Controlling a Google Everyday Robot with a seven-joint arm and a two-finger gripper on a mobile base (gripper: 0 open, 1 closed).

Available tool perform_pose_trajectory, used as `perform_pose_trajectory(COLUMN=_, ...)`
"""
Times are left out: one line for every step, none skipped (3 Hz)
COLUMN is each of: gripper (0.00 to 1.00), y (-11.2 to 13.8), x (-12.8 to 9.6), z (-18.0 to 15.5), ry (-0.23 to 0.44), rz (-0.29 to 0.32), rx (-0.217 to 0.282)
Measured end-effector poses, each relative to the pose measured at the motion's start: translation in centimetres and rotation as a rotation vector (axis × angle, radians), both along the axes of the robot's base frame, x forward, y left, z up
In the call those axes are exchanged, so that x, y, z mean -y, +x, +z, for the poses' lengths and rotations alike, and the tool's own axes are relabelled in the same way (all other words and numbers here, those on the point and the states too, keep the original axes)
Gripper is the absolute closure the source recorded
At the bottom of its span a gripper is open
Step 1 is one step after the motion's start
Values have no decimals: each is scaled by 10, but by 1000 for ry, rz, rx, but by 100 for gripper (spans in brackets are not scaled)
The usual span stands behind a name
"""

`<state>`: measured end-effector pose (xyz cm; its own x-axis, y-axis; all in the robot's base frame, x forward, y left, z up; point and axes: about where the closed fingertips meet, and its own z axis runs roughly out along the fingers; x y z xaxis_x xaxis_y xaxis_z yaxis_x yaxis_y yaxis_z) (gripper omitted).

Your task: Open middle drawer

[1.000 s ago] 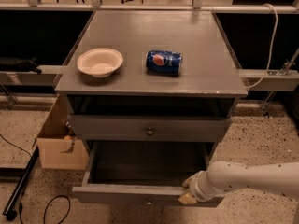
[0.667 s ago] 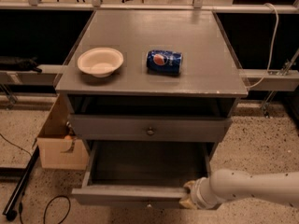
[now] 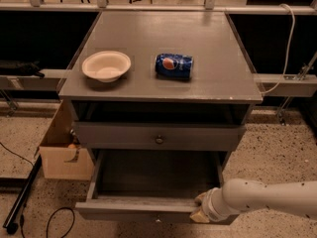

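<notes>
The grey cabinet (image 3: 163, 86) has an open gap under its top, then a closed grey drawer with a round knob (image 3: 159, 139). Below it the middle drawer (image 3: 138, 207) is pulled far out, and its dark inside is empty. My gripper (image 3: 200, 208), on the end of a white arm coming in from the right, is at the right part of this drawer's front edge and touches it. The lowest drawer is hidden under the open one.
A white bowl (image 3: 106, 66) and a blue soda can (image 3: 174, 66) lying on its side sit on the cabinet top. A cardboard box (image 3: 62, 155) stands on the floor at the cabinet's left. Black cables (image 3: 22, 202) lie on the speckled floor at the lower left.
My arm now lies more level along the drawer front. The middle drawer stays pulled out about as far as before.
</notes>
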<state>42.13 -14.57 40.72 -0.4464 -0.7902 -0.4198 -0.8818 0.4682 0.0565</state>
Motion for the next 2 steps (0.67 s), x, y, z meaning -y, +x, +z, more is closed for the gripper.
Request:
perform_pose_trajectory(gripper=35, y=0, x=0, z=0, ry=0, rz=0, rx=0)
perform_pose_trajectory(gripper=11, y=0, x=0, z=0, ry=0, rz=0, rx=0)
